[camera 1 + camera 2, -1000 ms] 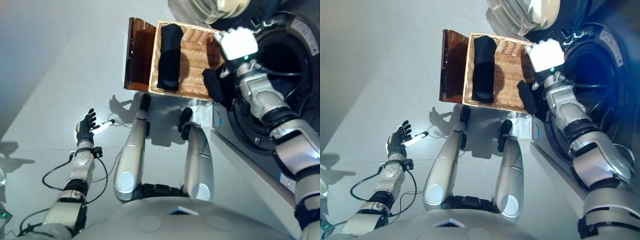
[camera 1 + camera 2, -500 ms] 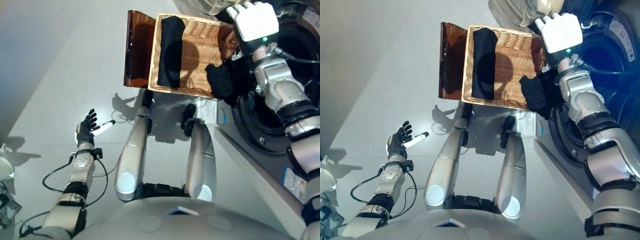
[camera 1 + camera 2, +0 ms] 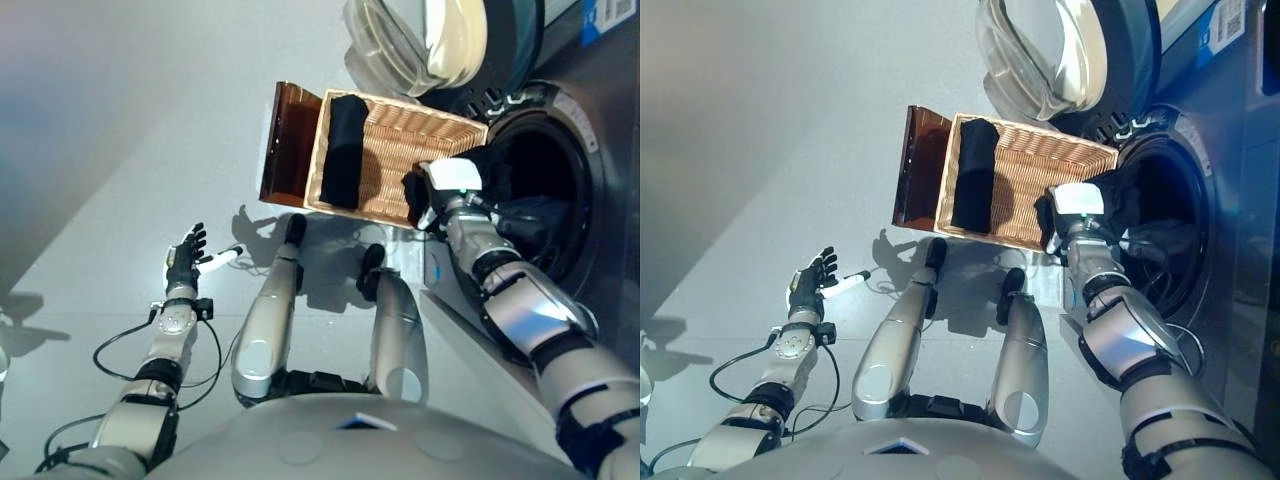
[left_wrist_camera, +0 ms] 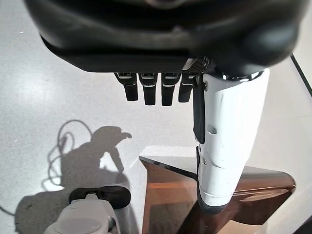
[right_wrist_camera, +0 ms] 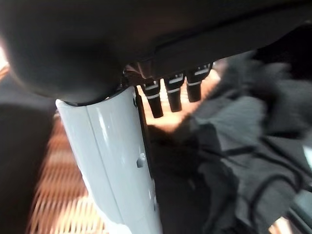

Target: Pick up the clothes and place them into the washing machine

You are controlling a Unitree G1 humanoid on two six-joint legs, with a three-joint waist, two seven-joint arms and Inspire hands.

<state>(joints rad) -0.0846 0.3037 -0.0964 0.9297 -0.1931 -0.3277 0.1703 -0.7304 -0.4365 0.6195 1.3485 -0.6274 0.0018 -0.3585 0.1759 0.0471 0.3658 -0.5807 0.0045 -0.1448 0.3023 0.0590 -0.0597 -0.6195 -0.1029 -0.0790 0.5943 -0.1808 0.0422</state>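
A wicker basket (image 3: 410, 140) stands on the floor in front of the washing machine, with a folded black garment (image 3: 343, 150) lying along its left side. My right hand (image 3: 452, 180) is at the mouth of the drum (image 3: 535, 165), by the basket's near right corner. Its fingers (image 5: 173, 92) and white thumb (image 5: 112, 161) are straight, with nothing pinched. Dark cloth (image 5: 234, 146) lies bunched just past them, draped over the drum's rim (image 3: 418, 195) and reaching inside. My left hand (image 3: 183, 262) hovers open over the floor far to the left, holding nothing.
The washer's round glass door (image 3: 1040, 50) stands swung open above the basket. A brown translucent lid (image 3: 290, 145) leans against the basket's left side. Grey floor (image 3: 120, 150) stretches to the left.
The camera has shifted. My right hand has come down from above the basket's far right corner to the drum's mouth, where the dark cloth already lay. The left hand has stayed put.
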